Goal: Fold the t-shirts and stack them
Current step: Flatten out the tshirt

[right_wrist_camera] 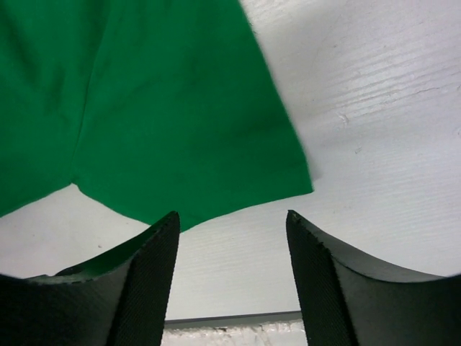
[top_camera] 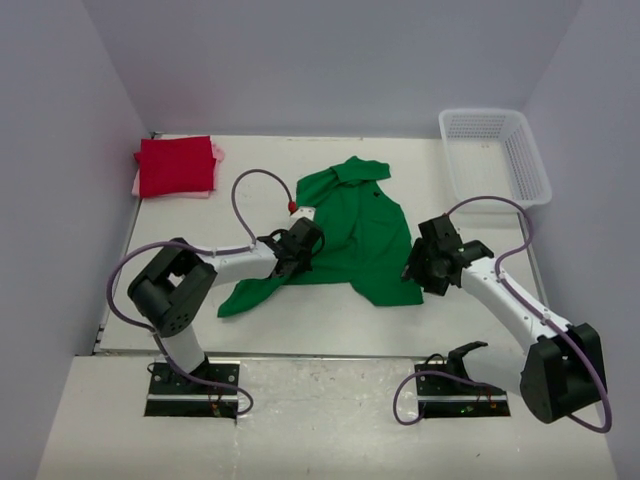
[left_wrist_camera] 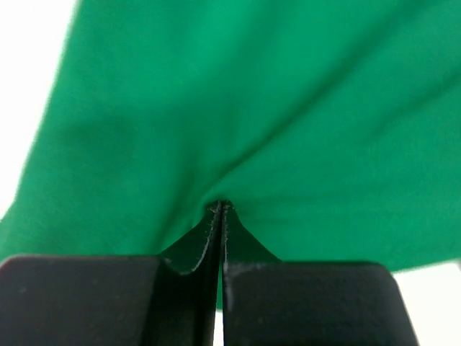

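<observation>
Left gripper (left_wrist_camera: 220, 216): jaws pressed together, pinching a fold of the green t-shirt (top_camera: 357, 230). Right gripper (right_wrist_camera: 230, 223): jaws apart, holding nothing, over the shirt's near right corner. Shirt lies rumpled mid-table (top_camera: 300, 325). Red t-shirt (top_camera: 175, 165) folded at far left, atop the pink t-shirt (top_camera: 137, 187). Basket (top_camera: 495, 150) far right.

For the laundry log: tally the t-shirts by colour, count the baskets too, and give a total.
green t-shirt: 1
red t-shirt: 1
pink t-shirt, only an edge showing under the red one: 1
white basket: 1
Total: 4
</observation>
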Tool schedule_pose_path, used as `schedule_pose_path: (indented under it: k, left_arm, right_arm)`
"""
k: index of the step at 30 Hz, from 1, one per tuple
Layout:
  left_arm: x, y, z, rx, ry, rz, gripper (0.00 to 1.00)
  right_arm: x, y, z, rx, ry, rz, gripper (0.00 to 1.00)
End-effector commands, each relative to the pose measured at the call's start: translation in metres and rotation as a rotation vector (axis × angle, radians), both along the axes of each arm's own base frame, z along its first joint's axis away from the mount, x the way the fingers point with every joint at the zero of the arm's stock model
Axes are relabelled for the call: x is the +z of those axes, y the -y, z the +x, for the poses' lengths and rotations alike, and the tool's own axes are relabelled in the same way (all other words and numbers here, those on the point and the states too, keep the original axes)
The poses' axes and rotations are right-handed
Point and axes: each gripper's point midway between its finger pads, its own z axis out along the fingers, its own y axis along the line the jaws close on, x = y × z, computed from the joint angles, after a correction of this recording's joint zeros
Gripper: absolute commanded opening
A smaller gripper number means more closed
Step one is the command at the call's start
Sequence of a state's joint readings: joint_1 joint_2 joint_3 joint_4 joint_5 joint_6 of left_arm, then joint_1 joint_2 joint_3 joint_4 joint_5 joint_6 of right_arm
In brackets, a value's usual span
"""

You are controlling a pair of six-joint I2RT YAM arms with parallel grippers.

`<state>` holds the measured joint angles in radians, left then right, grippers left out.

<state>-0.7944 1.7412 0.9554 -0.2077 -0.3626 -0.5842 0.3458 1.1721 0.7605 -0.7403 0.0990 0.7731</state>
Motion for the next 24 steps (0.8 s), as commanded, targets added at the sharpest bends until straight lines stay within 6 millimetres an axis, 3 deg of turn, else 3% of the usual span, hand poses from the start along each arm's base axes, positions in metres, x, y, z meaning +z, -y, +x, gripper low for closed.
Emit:
schedule_pose_path:
  k: [1,7,13,18,24]
  left_arm:
    - [-0.004,-0.022,0.011,0.075,-0.007,-0.048,0.00]
    - [-0.005,-0.051,0.015,0.132,-0.004,-0.042,0.00]
    - [0.000,-0.049,0.018,0.112,0.008,-0.054,0.00]
    - [0.001,-0.045,0.020,0.092,0.007,-0.057,0.00]
    - [0.008,-0.043,0.018,0.079,0.015,-0.080,0.00]
  right_arm:
    - [0.007,0.003,0.006,-0.010,0.041,-0.012,0.60]
    - [-0.004,0.001,0.007,-0.002,0.003,-0.016,0.60]
    - [-0.020,-0.025,0.004,0.039,-0.048,0.070,0.58]
    - [-0.032,-0.041,-0.010,0.064,-0.079,0.070,0.56]
    - [-0.046,-0.036,-0.027,0.026,-0.120,0.038,0.55]
